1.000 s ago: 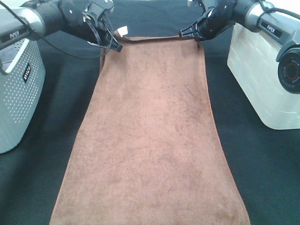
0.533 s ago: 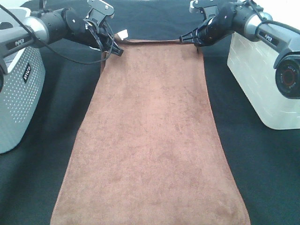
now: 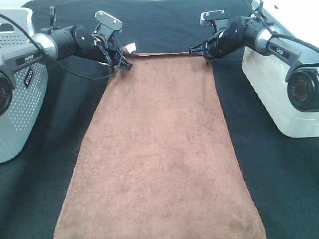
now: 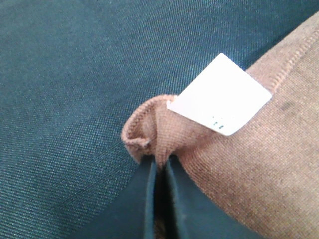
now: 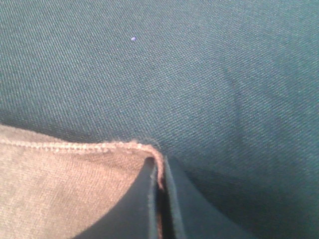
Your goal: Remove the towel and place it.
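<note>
I have the towel [image 3: 159,149] spread on the black table cover [image 3: 45,199], with its far end still held up off it by both grippers. Its long axis runs from the far hem, where both arms sit, down to the near hem, which is cut off by the frame.

The left gripper [image 3: 125,63] is at the towel's far left corner. In its wrist view the jaws are pressed together on a bunched pinch of hem, just beside the white tag [image 4: 219,94]. The right gripper [image 3: 196,51] is at the far right corner. There too the jaws are closed on the hem, with only a thin edge of fabric showing between them. The far hem between the two grips looks fairly straight.

A grey perforated basket [image 3: 20,99] stands off the towel's left long side and a white bin [image 3: 276,84] off its right long side. Both are clear of the fabric.

As I judge it, the coming move turns on the fact that both grips are on one short end, so the whole length trails away from the tools. Each arm is on its own corner and neither is better placed. I would move both corners together and level, or the cloth may drag or skew. I cannot tell where it is meant to go.
</note>
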Controlling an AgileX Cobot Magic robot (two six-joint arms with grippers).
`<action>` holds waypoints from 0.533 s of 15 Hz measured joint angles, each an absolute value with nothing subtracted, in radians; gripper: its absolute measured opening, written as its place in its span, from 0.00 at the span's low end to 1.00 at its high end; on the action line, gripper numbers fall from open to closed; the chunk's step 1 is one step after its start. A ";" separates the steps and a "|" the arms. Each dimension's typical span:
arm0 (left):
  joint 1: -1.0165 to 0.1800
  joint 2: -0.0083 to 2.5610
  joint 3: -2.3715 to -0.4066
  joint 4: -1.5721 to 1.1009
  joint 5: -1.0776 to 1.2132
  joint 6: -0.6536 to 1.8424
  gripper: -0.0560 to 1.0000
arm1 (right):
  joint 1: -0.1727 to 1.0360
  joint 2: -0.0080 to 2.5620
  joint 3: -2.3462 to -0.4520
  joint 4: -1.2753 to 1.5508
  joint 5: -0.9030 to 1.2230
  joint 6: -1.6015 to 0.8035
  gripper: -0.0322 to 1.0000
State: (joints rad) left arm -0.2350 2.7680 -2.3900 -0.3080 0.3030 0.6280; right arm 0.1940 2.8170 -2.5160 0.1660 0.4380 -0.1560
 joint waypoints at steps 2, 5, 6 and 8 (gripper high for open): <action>-0.235 2.769 -2.390 -0.308 0.288 0.628 0.06 | 0.194 2.830 -2.516 0.186 0.438 -0.172 0.04; -0.235 2.769 -2.390 -0.308 0.275 0.628 0.06 | 0.194 2.831 -2.516 0.214 0.430 -0.174 0.11; -0.235 2.769 -2.390 -0.310 0.267 0.628 0.06 | 0.194 2.831 -2.516 0.226 0.429 -0.174 0.19; -0.235 2.769 -2.390 -0.312 0.265 0.628 0.08 | 0.193 2.831 -2.516 0.257 0.401 -0.176 0.42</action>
State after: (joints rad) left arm -0.2350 2.7690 -2.3900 -0.3120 0.2650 0.6280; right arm 0.1930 2.8310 -2.5160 0.2570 0.4010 -0.1760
